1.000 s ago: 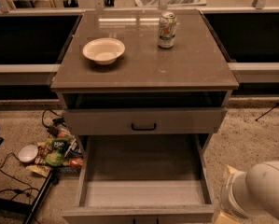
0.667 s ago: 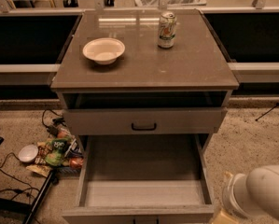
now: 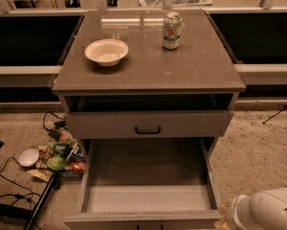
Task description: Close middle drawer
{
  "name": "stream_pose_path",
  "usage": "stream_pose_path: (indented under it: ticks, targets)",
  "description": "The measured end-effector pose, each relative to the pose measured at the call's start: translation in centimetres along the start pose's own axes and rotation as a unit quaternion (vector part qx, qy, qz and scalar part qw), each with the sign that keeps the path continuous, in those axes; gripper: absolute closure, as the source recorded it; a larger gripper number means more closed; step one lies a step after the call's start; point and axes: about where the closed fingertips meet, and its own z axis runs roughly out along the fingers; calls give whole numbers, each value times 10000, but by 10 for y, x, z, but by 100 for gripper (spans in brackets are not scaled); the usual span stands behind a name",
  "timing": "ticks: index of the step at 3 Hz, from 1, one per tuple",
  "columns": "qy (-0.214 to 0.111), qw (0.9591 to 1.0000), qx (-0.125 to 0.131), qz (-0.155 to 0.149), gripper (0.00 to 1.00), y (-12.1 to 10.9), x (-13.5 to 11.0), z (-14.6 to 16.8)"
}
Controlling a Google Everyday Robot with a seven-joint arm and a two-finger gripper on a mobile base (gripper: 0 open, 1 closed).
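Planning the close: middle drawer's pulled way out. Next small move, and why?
Probably bring the arm across to the middle drawer front: it is pulled far out, and the arm sits low right beside it, pincer partly in view.

On the cabinet [image 3: 191, 68] top, a bowl [image 3: 106, 51] sits left and a can [image 3: 171, 30] right, farther back; under the top drawer [image 3: 181, 124] the middle drawer [image 3: 148, 198] juts forward; litter [image 3: 56, 155] lies left of the cabinet; the arm [image 3: 268, 212] is front-right of it, with the gripper partly in view.

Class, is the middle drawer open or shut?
Open: middle drawer pulled far out, inside exposed. Pincer partly in view; arm at lower right.
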Motion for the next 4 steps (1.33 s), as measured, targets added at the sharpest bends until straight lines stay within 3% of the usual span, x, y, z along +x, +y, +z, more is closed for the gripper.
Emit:
stream_pose_path:
  ticks: [2, 4]
  targets:
    - [-387, 9982, -440, 103, 100, 37, 24, 74]
    - [-1099, 9913, -716, -55, 100, 49, 3, 151]
